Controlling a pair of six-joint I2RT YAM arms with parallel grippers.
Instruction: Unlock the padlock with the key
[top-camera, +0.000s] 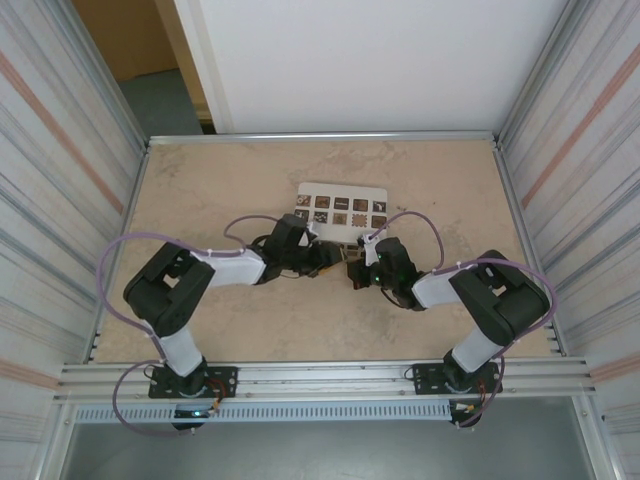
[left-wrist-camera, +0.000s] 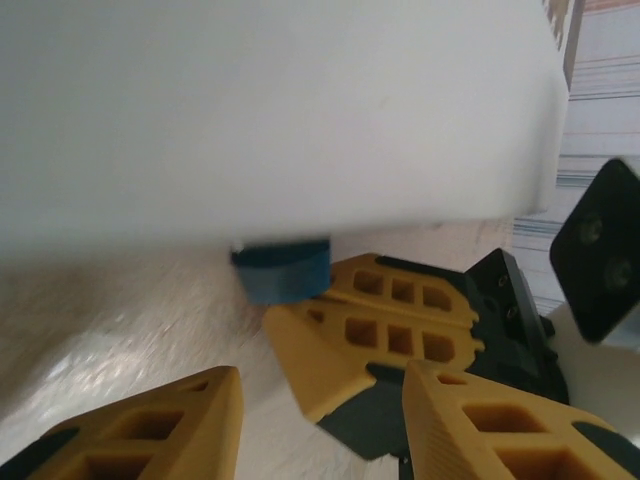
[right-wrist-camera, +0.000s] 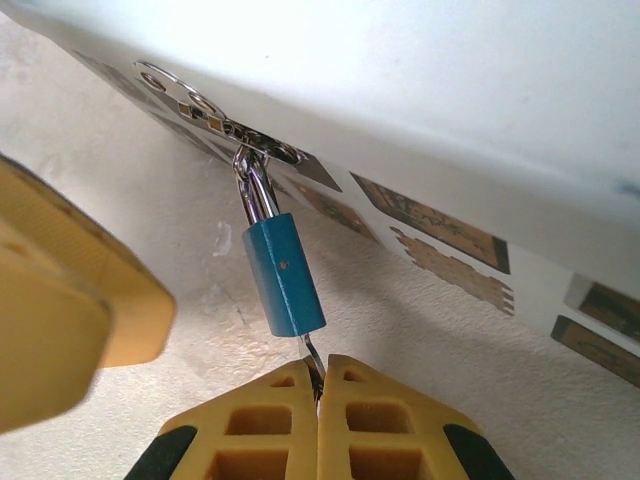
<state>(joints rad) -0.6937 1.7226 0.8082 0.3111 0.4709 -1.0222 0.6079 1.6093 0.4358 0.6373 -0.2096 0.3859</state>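
Pinching: right gripper (right-wrist-camera: 318, 378) had its fingers pressed together on the key (right-wrist-camera: 312, 352); just a thin sliver of metal showed between the tips and the lock.
Task thing: padlock (right-wrist-camera: 285, 277), blue body, hung by its shackle (right-wrist-camera: 255, 190) from a metal hasp (right-wrist-camera: 215, 118) on the side of the white box (right-wrist-camera: 450, 90).
Where on rig: in the top view, at the near edge of the white box, mid-table (top-camera: 250, 330), between the 2 wrists.
Key relation: the key ran straight from the right fingertips up into the bottom end of the padlock. Lock lay directly ahead of that gripper, touching through the key.
Long axis: shackle to keyhole, pointed back at the right gripper and leaning a little to 1 side in the right wrist view; key, body and fingers roughly on 1 line.
Left gripper: left gripper (top-camera: 325, 258) spread, holding nothing. Its 2 fingers (left-wrist-camera: 150, 430) sat low in the left wrist view, padlock ahead and above them, close under the box edge.
Nearer arm: right, already on the key; left just beside, not touching the lock as far as I could tell.
Next move, judged: a turn of the key about that long axis. The body hung free, so it could spin with the key unless the left fingers closed on it.
Unlocked?: shackle looked seated; could not tell for sure.
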